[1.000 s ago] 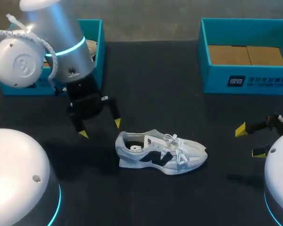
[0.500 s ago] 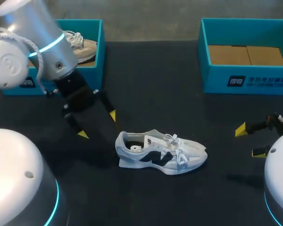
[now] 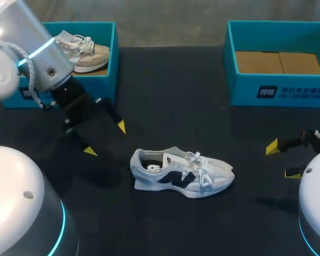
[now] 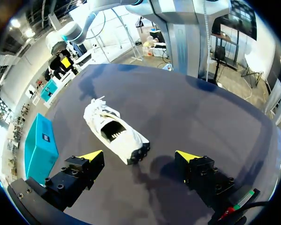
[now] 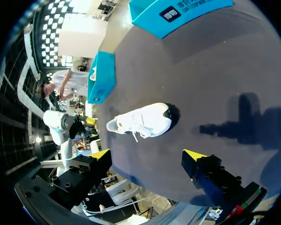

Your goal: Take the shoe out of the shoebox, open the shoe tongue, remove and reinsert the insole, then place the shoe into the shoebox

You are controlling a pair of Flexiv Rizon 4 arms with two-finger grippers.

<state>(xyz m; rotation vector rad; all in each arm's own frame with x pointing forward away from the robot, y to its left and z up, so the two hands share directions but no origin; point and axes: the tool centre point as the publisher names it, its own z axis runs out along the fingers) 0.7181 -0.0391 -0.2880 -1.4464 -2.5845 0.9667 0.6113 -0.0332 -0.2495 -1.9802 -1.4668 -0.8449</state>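
Observation:
A white sneaker (image 3: 181, 173) with dark side panels and loose laces lies on its sole on the black table, toe to the right. It also shows in the left wrist view as the sneaker (image 4: 114, 133) heel-first ahead of the fingers, and in the right wrist view as the sneaker (image 5: 143, 121) toe-first. My left gripper (image 3: 105, 138) hangs open to the left of the heel, apart from it, holding nothing. My right gripper (image 3: 282, 160) is open near the right edge, well clear of the toe. An empty teal shoebox (image 3: 280, 90) with a cardboard floor stands at the back right.
At the back left a second teal shoebox (image 3: 115, 58) holds a beige shoe (image 3: 88, 53). Both arm bases fill the front corners. Open black table lies between the two boxes and in front of the sneaker.
My left arm has drawn back to the left and away from the sneaker's heel, uncovering the beige shoe in the left box. The sneaker and my right arm have not moved.

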